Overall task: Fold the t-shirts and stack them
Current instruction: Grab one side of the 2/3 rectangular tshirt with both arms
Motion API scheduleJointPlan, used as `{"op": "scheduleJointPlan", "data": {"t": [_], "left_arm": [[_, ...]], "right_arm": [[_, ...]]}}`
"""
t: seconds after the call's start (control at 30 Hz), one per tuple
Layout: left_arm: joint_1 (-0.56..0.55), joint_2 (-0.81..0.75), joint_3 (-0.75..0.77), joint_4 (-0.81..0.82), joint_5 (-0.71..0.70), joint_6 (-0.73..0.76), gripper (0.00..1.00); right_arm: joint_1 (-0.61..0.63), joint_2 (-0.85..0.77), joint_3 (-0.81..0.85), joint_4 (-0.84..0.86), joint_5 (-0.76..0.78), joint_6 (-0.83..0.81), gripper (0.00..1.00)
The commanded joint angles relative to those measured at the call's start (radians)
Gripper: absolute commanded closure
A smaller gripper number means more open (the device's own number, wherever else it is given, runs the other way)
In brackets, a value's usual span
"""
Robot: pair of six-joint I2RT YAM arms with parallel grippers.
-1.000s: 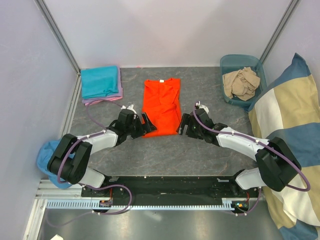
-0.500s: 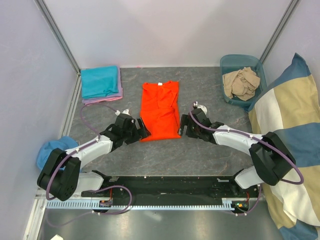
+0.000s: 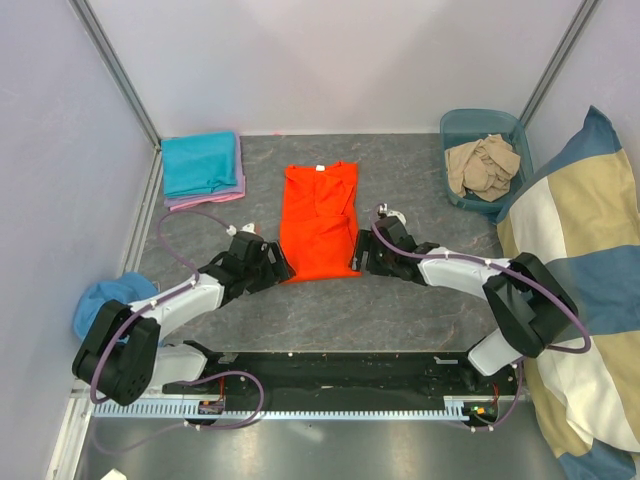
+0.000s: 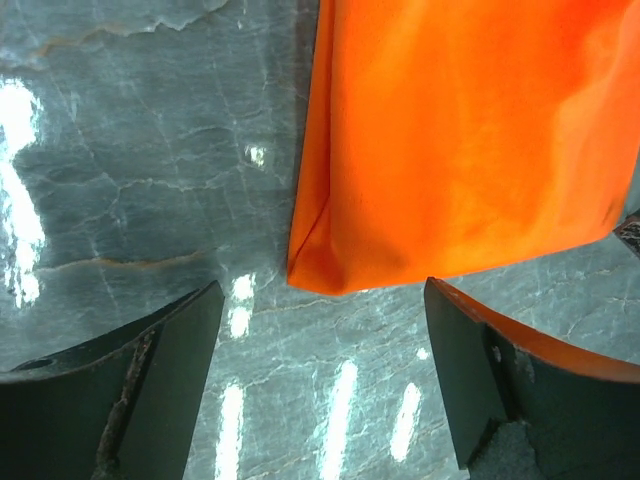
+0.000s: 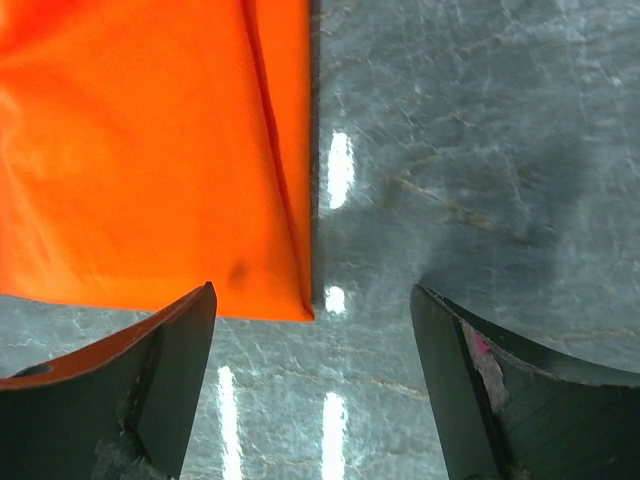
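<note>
Flanking the orange t-shirt point(image 3: 320, 222), left claw point(image 3: 284, 267) and right claw point(image 3: 357, 252) gape apart, seemingly off its near corners.

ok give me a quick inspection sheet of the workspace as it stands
surface: grey marbled table, glossy
job's things: orange t-shirt folded lengthwise, centre; teal t-shirt stacked on pink-lilac t-shirt, far left; beige t-shirt crumpled in the bin
clutter: blue cloth at left edge; blue-and-beige cushion at right
grippers: left gripper and right gripper open, fingers straddling the orange shirt's near corners, holding nothing
cables: purple cables loop along both arms
surroundings: pale walls
</note>
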Motion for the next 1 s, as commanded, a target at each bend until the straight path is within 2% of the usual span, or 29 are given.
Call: {"op": "scheduleJointPlan", "data": {"t": [0.0,0.1,0.23,0.33,0.47,0.67,0.77,0.97], "left_arm": [[-0.002,0.036,-0.013,0.033,-0.029,-0.019,0.13],[-0.002,0.062,-0.008,0.045,-0.026,-0.020,0.15],[-0.002,0.085,-0.007,0.056,-0.018,-0.017,0.18],[-0.002,0.087,-0.013,0.064,-0.015,-0.017,0.19],[-0.002,0.094,-0.014,0.065,-0.013,-0.014,0.23],[-0.002,0.111,-0.016,0.077,-0.006,-0.004,0.45],[-0.002,0.120,-0.017,0.083,-0.006,0.000,0.48],[-0.002,0.139,-0.022,0.099,-0.006,-0.002,0.48]], "right_arm": [[0.000,0.044,0.025,0.049,-0.047,-0.008,0.15],[0.000,0.063,0.031,0.055,-0.061,-0.007,0.20],[0.000,0.080,0.031,0.062,-0.064,-0.002,0.40],[0.002,0.080,0.025,0.060,-0.093,-0.002,0.47],[0.002,0.075,0.013,0.060,-0.098,0.004,0.50],[0.014,0.084,-0.007,0.062,-0.103,0.019,0.51],[0.020,0.094,-0.013,0.095,-0.103,0.025,0.53],[0.033,0.117,-0.009,0.106,-0.116,0.030,0.57]]}}
